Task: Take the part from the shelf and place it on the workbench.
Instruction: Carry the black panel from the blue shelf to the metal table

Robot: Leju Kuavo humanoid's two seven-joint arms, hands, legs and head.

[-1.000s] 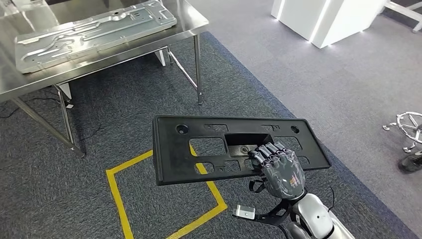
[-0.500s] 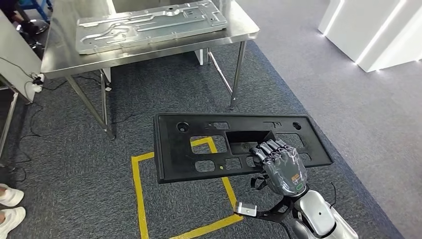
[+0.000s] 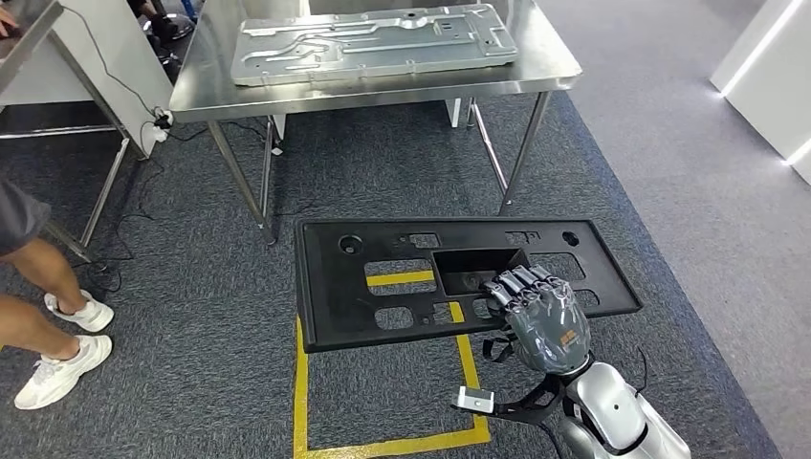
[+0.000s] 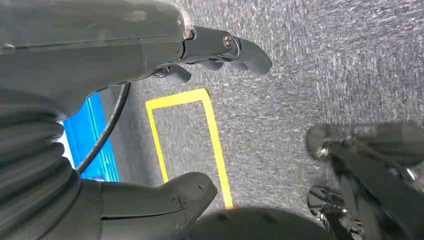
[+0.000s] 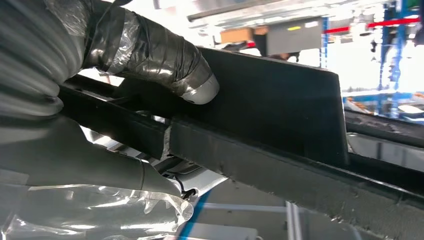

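At far left a person's legs and white shoes (image 3: 59, 335) have come into the picture; they were absent a second ago. Your left hand (image 4: 150, 100) hangs over grey carpet and a yellow floor marking (image 3: 383, 382), fingers apart, holding nothing.

The black part (image 3: 383, 277), a long flat panel with cut-outs, is carried level in the air in front of you, above the carpet. Your right hand (image 3: 540, 320) grips it at the middle of its near edge, fingers curled over the rim of the central opening, thumb pressed under it.

Beyond it stands the steel desk (image 3: 545, 72), with a silver stamped metal sheet (image 3: 373, 38) lying on top. Against the earlier frames, the whole scene has slid right: the desk sat at far left, and now lies almost straight ahead. So you have turned toward it while the grip stayed unchanged. By my reading, walking up and setting down remain.
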